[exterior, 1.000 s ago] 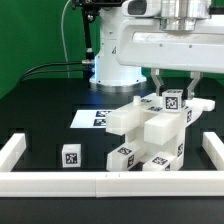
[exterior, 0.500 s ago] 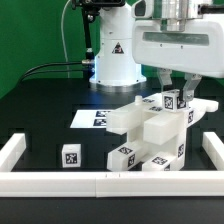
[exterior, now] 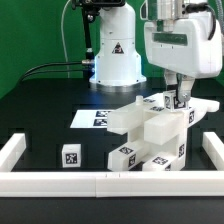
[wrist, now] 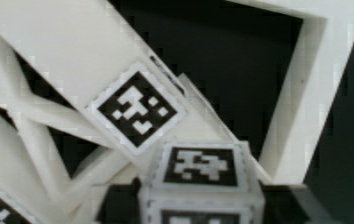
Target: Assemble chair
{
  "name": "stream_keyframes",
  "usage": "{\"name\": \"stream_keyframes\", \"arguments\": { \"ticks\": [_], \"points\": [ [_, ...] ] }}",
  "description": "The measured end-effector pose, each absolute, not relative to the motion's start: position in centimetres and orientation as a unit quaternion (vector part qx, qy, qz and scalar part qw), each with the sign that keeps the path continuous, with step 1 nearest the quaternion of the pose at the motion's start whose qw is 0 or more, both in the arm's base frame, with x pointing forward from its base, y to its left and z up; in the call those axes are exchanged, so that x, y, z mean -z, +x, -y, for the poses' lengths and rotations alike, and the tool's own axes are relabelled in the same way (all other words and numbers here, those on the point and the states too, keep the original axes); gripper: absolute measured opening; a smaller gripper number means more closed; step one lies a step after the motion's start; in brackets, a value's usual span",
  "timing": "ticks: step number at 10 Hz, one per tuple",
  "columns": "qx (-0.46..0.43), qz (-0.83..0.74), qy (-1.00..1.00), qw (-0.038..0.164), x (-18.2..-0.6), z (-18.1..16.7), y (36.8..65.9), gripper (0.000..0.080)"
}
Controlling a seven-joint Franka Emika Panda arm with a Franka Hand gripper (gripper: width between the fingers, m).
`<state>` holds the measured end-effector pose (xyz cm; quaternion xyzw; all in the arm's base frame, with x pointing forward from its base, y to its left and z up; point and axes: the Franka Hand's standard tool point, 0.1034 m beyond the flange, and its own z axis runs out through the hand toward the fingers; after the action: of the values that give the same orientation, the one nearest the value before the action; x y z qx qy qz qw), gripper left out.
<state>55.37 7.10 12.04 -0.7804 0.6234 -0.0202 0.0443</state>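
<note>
The chair's white tagged parts (exterior: 150, 135) stand joined in a cluster at the exterior view's middle right. My gripper (exterior: 178, 97) is over its top, shut on a small white tagged block (exterior: 171, 101) that sits on the cluster. In the wrist view the same block (wrist: 200, 165) fills the space between my dark fingers (wrist: 124, 205), with my gripper (wrist: 206, 208) around it. White slanted bars and another tag (wrist: 138, 105) of the chair lie beyond it. What the block's underside meets is hidden.
A loose white tagged cube (exterior: 71, 155) lies at the front left. The marker board (exterior: 92, 118) lies flat behind the cluster. The white border rail (exterior: 60, 182) runs along the front and both sides. The robot base (exterior: 112, 60) stands at the back.
My wrist has turned about its vertical axis while staying over the same block; the gripper body now shows a narrower face. The chair cluster and the loose cube have not moved.
</note>
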Motion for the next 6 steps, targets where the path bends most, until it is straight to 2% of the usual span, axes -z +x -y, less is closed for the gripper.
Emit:
{"name": "stream_keyframes", "arguments": {
  "ticks": [2, 3, 4, 6],
  "points": [
    [0.025, -0.560, -0.827, 0.044, -12.24, -6.80, 55.64, 0.0576],
    [0.030, -0.501, -0.864, 0.041, -12.30, -6.87, 55.73, 0.0576],
    [0.033, -0.413, -0.909, 0.034, -12.20, -7.29, 55.59, 0.0633],
    [0.034, -0.318, -0.947, 0.027, -12.09, -7.70, 55.43, 0.0646]
  ]
}}
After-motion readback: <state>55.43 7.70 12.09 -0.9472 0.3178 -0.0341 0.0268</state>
